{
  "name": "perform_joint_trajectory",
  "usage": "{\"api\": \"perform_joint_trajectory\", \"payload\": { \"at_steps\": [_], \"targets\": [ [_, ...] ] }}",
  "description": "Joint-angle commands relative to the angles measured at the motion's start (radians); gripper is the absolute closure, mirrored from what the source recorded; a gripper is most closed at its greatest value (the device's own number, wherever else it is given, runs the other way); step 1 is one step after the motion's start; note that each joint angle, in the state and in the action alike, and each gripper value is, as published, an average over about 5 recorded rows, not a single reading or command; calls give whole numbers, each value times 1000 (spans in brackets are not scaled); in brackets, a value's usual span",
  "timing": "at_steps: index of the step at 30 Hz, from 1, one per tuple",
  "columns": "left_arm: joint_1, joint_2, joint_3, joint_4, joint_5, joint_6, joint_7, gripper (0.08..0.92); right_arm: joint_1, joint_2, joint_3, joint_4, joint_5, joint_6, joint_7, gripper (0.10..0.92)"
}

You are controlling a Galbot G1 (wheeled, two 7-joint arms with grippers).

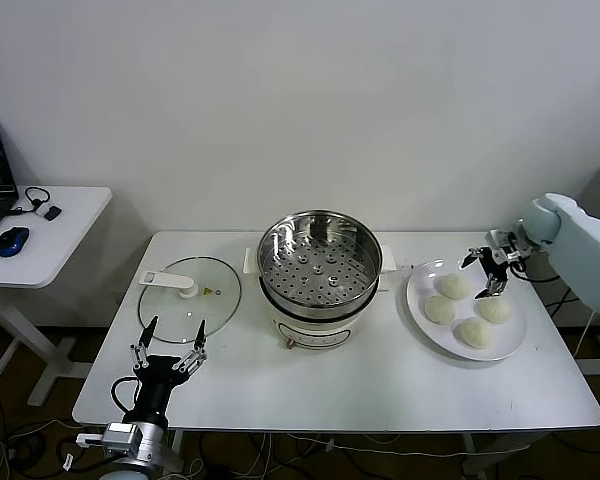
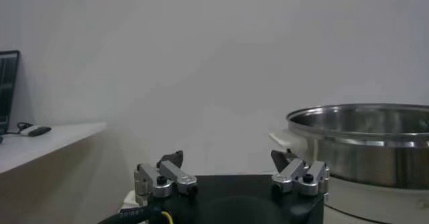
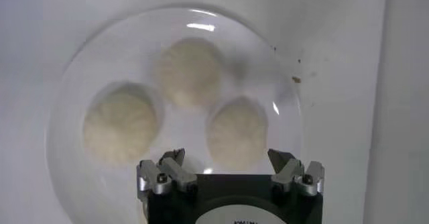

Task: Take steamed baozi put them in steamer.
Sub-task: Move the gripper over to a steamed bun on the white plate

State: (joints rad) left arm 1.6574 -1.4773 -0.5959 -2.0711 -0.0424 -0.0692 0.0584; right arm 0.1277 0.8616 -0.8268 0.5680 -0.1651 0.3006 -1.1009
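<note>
The four steamed baozi (image 1: 467, 309) sat on a white plate (image 1: 416, 297) near the right edge of the white table (image 1: 380, 390) — none of them were in the steamer (image 1: 318, 259) yet. From the head view they made a loose cluster: one toward the back-left of the plate, one at its left, one at the right and one at the front. The right gripper (image 1: 488, 269) hovered over the back part of the plate with its jaws spread wide and nothing between them, just above the buns and not touching any that I could see. Its own wrist camera looked straight down on three of the buns (image 3: 189, 71), with the two fingertips (image 3: 173, 158) framing the nearest one from above. The steamer itself was empty, a shiny steel basket with a perforated bottom, standing on its white cooker base (image 1: 315, 328) around the middle of the table, a bit toward the back. A glass lid (image 1: 189, 291) lay flat to its left, closer to the left edge. The left gripper (image 1: 168, 344) was parked high above the front-left edge of the table, just in front of the lid — jaws also spread apart, holding nothing. Off to the left stood a smaller side desk (image 1: 65, 220) carrying a blue mouse (image 1: 12, 240).
</note>
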Motion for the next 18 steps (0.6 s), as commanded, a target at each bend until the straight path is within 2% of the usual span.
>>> {"api": "perform_joint_trajectory", "payload": {
  "at_steps": [1, 18],
  "targets": [
    [1, 1, 0, 0, -1, 2, 0, 177, -8, 74, 45, -100, -105, 23, 20, 203],
    [6, 2, 0, -3, -3, 0, 2, 177, -92, 113, 203, -128, -211, 39, 83, 203]
  ]
}}
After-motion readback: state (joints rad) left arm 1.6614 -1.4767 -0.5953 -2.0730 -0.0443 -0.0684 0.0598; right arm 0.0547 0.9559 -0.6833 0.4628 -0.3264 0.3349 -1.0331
